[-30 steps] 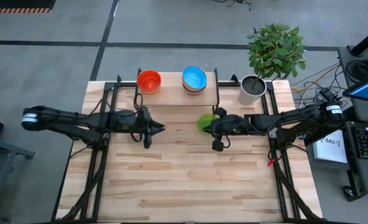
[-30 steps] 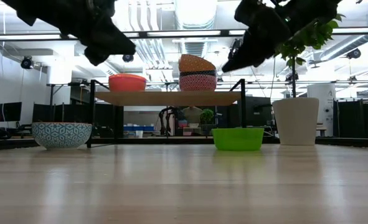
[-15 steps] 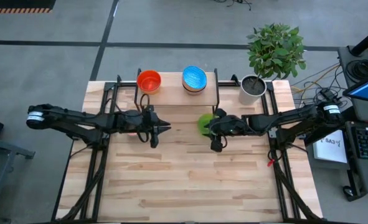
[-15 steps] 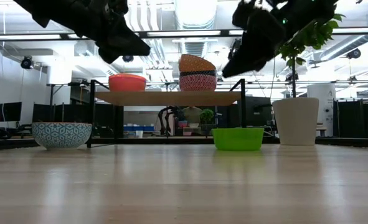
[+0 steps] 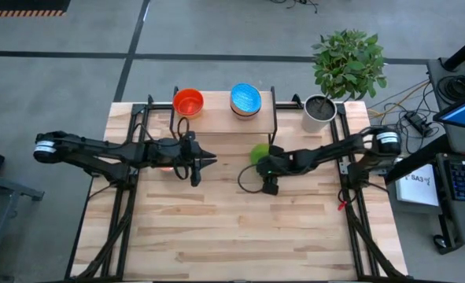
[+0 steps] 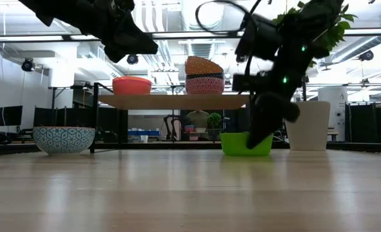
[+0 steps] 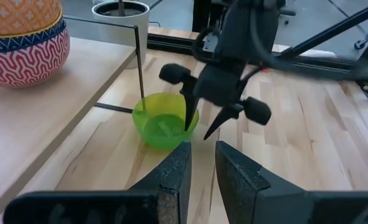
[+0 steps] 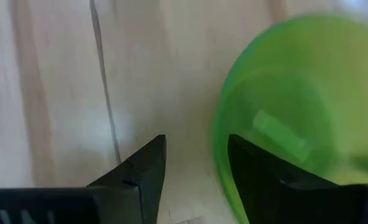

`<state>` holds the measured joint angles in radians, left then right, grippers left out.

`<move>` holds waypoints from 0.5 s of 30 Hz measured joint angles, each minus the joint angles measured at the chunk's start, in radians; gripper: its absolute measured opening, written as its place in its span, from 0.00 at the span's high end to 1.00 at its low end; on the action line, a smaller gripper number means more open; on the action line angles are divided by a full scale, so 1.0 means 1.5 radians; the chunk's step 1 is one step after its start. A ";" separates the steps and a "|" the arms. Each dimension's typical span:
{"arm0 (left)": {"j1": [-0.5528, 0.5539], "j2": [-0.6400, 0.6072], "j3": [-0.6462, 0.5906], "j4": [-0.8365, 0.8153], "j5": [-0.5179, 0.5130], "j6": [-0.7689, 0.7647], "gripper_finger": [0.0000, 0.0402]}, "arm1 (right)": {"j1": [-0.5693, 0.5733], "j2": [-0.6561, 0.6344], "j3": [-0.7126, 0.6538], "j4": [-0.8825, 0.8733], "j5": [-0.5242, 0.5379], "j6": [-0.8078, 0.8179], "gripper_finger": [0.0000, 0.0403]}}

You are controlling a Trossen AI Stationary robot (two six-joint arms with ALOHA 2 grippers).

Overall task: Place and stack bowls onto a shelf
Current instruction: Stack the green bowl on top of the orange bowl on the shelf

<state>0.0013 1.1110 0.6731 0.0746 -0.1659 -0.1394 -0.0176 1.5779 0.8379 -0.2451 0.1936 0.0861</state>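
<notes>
Listing left to right, high view unless noted. My left gripper (image 5: 203,161): raised over the table in front of the shelf (image 5: 224,119), fingers nearly pressed together with only a narrow slit between them, holding nothing. Blue-and-white patterned bowl (image 6: 64,139): on the table beside the shelf's left legs, low view. Red bowl (image 5: 188,102): on the shelf's left part. Stack of bowls (image 5: 245,100), blue on top: on the shelf's right part. Green bowl (image 5: 259,153): on the table by the shelf's right front leg. My right gripper (image 5: 262,167): lowered at that bowl, fingers spread astride its rim, one inside. Plant pot (image 5: 319,112): right of the shelf.
</notes>
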 joint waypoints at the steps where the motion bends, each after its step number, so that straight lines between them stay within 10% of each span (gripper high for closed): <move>1: 0.000 0.000 0.000 0.001 0.000 0.000 0.86 | -0.001 0.008 0.000 -0.001 0.000 0.000 0.61; 15: 0.000 0.003 0.000 0.010 0.000 0.007 0.86 | 0.000 -0.033 0.000 -0.003 -0.066 -0.034 0.97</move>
<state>0.0013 1.1156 0.6732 0.0890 -0.1658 -0.1290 -0.0177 1.5277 0.8379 -0.2491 0.0948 0.0353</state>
